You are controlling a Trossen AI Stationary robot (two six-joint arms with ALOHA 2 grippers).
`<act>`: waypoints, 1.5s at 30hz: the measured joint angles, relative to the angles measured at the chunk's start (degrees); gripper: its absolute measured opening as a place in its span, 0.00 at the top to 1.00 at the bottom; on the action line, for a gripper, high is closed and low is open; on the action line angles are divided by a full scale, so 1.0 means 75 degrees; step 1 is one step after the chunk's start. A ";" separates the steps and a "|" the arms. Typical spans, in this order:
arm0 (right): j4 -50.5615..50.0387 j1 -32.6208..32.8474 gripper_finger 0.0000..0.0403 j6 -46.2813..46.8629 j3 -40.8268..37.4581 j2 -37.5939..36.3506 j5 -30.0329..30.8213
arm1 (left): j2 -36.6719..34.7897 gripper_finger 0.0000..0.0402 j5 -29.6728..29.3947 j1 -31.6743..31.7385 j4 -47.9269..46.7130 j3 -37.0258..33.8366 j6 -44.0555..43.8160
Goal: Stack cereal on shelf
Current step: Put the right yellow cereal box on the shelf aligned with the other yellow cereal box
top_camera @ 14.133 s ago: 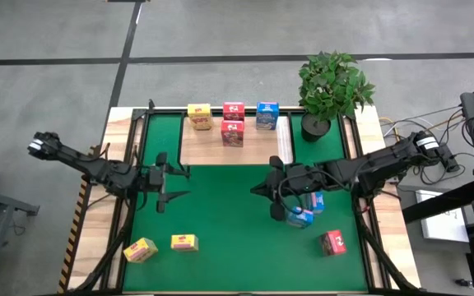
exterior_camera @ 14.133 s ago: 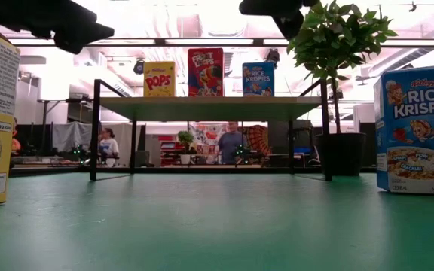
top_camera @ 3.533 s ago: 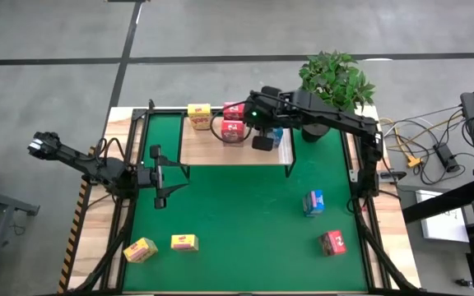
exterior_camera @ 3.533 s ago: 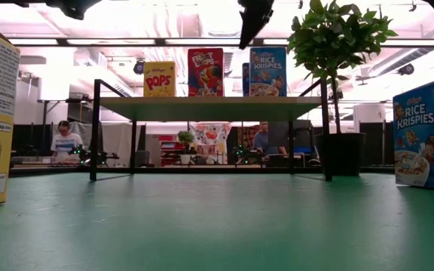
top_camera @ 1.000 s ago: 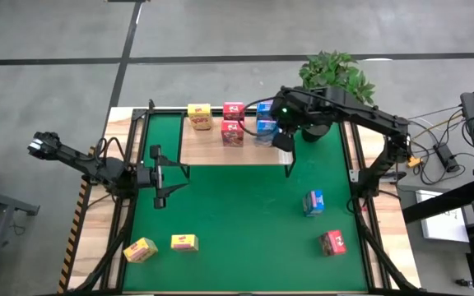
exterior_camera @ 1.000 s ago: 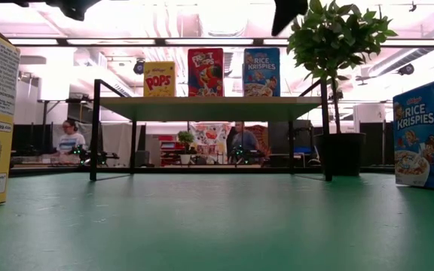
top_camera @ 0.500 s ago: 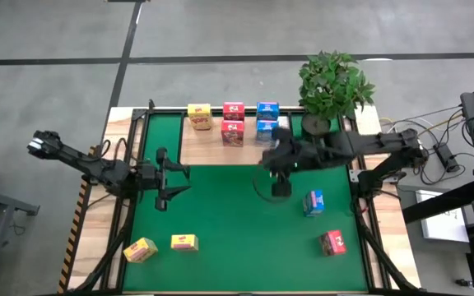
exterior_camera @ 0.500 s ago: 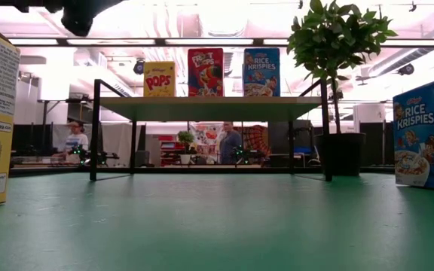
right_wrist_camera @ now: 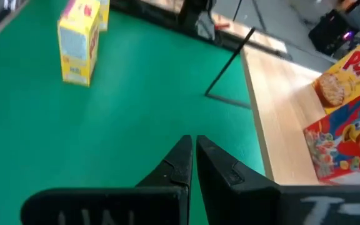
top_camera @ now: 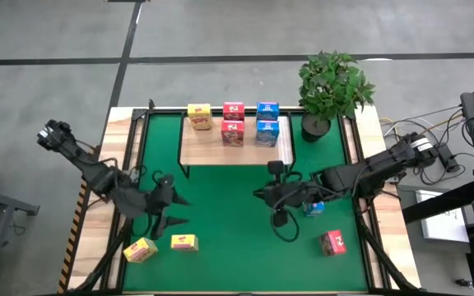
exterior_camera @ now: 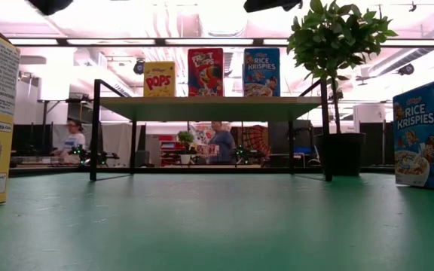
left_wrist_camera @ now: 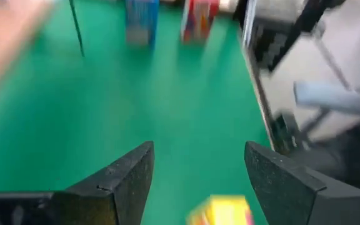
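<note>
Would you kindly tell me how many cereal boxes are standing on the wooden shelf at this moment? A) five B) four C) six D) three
A: the high view shows five boxes on the shelf: one yellow box, two red boxes and two blue boxes. The other four lie on the green mat.

"POPS", "RICE KRISPIES" on cereal boxes (exterior_camera: 204,72)

You are in a robotics lab: a concrete floor (top_camera: 220,33), loose cables (top_camera: 434,123) beside the bench, and 2 people (exterior_camera: 221,143) at workstations behind.
</note>
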 joint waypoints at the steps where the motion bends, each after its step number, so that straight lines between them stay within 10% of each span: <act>1: 0.0361 0.0002 0.97 -0.0036 -0.0224 -0.0058 0.0000 | 0.0184 0.42 0.0142 -0.0124 -0.0497 0.0216 -0.0533; 8: 0.2392 0.0009 0.97 -0.0323 -0.1629 -0.0410 -0.0015 | 0.1538 0.42 0.1075 -0.0867 -0.1526 0.1392 -0.2963; 20: 0.3710 0.0014 0.97 0.0040 -0.2644 -0.0512 -0.0693 | 0.3919 0.41 0.1074 -0.1086 -0.3427 0.3042 -0.3278; 45: 0.3862 0.0160 0.97 0.0068 -0.2646 -0.0512 -0.0814 | 0.4241 0.42 0.1336 -0.1039 -0.2949 0.1894 -0.3555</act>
